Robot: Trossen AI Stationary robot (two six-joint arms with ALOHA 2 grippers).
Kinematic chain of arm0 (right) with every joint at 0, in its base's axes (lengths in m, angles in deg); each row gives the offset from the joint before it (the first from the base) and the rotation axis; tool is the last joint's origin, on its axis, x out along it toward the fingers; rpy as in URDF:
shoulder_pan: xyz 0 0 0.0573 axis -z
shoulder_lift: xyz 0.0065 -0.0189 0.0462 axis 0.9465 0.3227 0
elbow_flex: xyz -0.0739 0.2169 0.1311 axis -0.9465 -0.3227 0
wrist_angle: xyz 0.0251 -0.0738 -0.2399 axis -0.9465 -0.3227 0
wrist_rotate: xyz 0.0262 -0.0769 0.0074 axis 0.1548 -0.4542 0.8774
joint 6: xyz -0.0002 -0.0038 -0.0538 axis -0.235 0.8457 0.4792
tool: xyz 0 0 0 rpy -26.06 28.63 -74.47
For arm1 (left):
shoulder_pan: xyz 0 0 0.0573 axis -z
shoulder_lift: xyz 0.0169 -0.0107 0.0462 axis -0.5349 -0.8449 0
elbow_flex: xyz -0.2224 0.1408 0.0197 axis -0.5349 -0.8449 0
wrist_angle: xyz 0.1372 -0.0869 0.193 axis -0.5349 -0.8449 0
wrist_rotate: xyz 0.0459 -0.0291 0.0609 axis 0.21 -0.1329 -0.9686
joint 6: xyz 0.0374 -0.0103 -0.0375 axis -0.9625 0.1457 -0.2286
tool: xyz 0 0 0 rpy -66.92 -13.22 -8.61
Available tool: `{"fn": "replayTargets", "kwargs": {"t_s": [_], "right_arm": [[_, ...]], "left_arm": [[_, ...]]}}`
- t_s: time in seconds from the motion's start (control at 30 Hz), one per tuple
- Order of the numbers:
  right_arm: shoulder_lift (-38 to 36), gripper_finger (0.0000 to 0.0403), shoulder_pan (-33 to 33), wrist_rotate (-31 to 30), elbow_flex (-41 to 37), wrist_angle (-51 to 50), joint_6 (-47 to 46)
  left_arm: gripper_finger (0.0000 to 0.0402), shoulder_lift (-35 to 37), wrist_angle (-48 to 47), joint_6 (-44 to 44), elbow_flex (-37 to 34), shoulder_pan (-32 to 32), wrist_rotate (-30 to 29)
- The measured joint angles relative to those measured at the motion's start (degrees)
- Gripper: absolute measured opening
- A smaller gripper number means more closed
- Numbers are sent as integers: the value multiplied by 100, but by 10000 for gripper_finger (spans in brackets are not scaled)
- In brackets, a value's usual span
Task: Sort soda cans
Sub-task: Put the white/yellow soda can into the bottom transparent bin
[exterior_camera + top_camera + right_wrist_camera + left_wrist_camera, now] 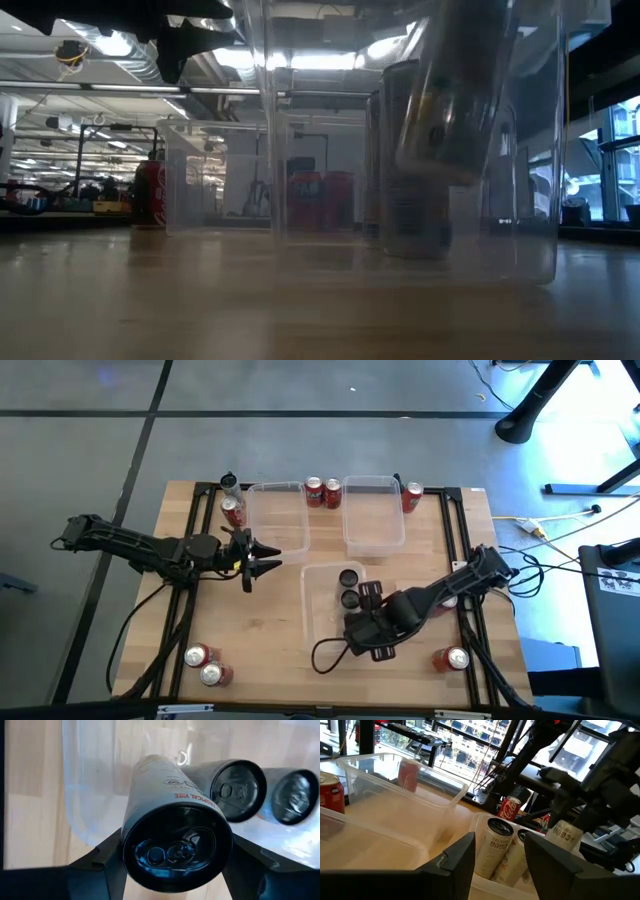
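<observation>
My right gripper (368, 612) is shut on a pale soda can with a dark end (172, 827). It holds the can over the near clear bin (318, 622). Two dark-topped cans (237, 790) (292, 795) stand upright on that bin's floor. My left gripper (500, 870) waits open near the table's left side, level, with nothing between its fingers. Red cans stand at the far edge (323, 492) (411, 497) (234, 512), and more stand near the front corners (205, 664) (452, 658). My right gripper pinches the pale can between its two fingers (107, 855), which sit on opposite sides of the can's wall (131, 822) close to its upper, dark end. The fingers come from above, pointing steeply down. The can (450, 90) hangs tilted inside the bin walls, clear of the floor.
Two more clear bins (277, 520) (374, 512) stand side by side at the far middle of the table. A pale can (229, 482) stands at the far left corner. Black frame rails (205, 510) run along the table's left and right sides.
</observation>
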Motion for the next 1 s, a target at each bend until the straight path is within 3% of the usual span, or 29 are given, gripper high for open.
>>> {"fn": "replayTargets", "kwargs": {"t_s": [0.5,1.0], "right_arm": [[-2,243,214,441,-965,725,152],[-15,302,203,441,-989,818,145]], "left_arm": [[162,0,3,0,0,0,0],[162,0,2,-17,0,0,0]]}}
